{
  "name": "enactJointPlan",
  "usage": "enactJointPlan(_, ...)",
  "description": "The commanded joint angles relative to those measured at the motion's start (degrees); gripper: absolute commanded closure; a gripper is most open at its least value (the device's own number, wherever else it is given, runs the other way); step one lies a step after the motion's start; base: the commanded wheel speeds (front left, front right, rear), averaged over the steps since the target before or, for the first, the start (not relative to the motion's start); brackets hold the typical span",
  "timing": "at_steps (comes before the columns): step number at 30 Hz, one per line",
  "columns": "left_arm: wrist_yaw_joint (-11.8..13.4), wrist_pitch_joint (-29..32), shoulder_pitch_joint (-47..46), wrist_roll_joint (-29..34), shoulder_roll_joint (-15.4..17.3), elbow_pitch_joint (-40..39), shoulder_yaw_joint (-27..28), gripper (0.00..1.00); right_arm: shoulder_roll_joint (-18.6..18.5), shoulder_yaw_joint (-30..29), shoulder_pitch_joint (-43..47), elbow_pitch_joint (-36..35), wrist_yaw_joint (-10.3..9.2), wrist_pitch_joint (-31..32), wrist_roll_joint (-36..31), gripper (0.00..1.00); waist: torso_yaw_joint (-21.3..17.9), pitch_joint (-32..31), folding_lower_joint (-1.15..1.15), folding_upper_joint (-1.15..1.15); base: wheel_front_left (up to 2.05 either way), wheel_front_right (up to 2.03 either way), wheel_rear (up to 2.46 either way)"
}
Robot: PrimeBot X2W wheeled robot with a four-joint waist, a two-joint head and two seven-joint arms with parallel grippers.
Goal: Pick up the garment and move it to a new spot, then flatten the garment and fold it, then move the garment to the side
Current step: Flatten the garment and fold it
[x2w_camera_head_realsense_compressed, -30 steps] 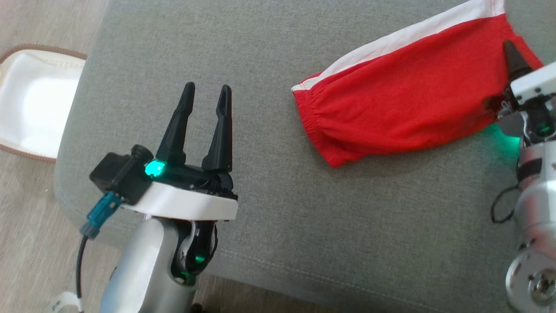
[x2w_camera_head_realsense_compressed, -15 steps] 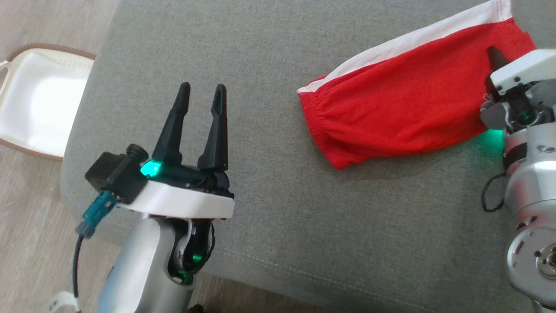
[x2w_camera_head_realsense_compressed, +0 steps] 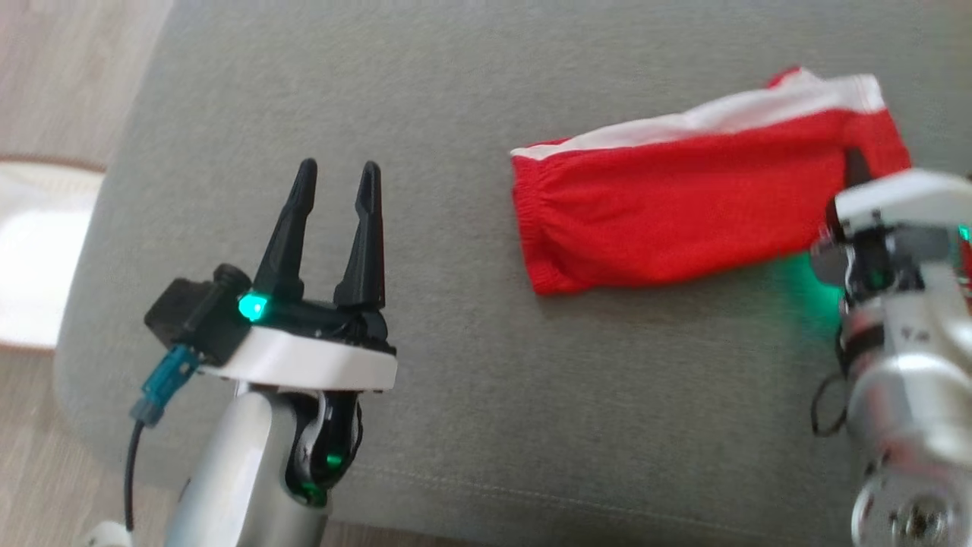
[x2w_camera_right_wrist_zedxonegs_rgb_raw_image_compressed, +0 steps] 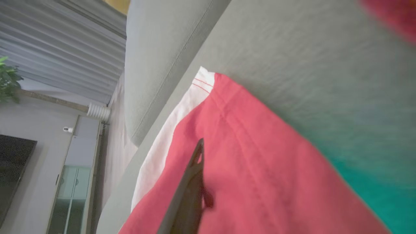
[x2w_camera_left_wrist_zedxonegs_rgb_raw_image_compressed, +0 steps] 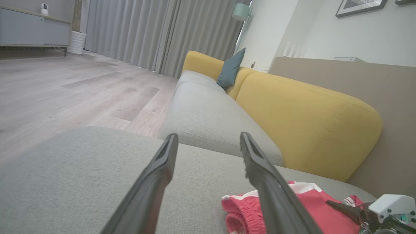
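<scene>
- A grey sofa cushion (x2w_camera_head_realsense_compressed: pixel 486 395) spreads across the head view, with wood floor (x2w_camera_head_realsense_compressed: pixel 45 76) at 10 o'clock.
- The red garment (x2w_camera_head_realsense_compressed: pixel 668 213), white-banded, lies on the cushion at 2 o'clock.
- The left end effector (x2w_camera_head_realsense_compressed: pixel 336 173) hovers at 8 o'clock, released, its fingers apart.
- The right end effector (x2w_camera_head_realsense_compressed: pixel 856 161), at 3 o'clock, is clenched on the garment's end.

- Garment (x2w_camera_head_realsense_compressed: pixel 668 220) was matt red cloth, white-trimmed.
- Seat (x2w_camera_head_realsense_compressed: pixel 486 425) was coarse grey woven fabric.
- Left pincer (x2w_camera_head_realsense_compressed: pixel 338 176) was matt black plastic.
- Its forearm (x2w_camera_head_realsense_compressed: pixel 228 471) was smooth, shiny metal.
- Floor (x2w_camera_left_wrist_zedxonegs_rgb_raw_image_compressed: pixel 65 87) looked smooth wood.
</scene>
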Motion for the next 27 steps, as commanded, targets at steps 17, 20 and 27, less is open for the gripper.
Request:
enactJointPlan(17,-0.56,-0.29,3.30,2.20,0.78,-1.19,1.75,0.00,0.64,13.55,16.08,-15.17,0.39,-6.24,15.32,1.00,-5.88,-4.90,0.00,0.00,0.00,0.00,0.00)
enactJointPlan(20,-0.66,-0.29,3.40,2.17,0.78,-0.91,1.48,0.00,0.64,16.47,15.41,-16.46,0.39,-8.39,15.93,1.00,-5.47,-5.19,0.00,0.00,0.00,0.00,0.00)
enactJointPlan(27,-0.36,-0.29,3.65,1.88,0.78,-0.69,0.90,0.00,0.64,24.30,13.49,-19.61,0.39,-12.54,15.66,1.00,-3.16,-5.95,0.00,0.00,0.00,0.00,0.00)
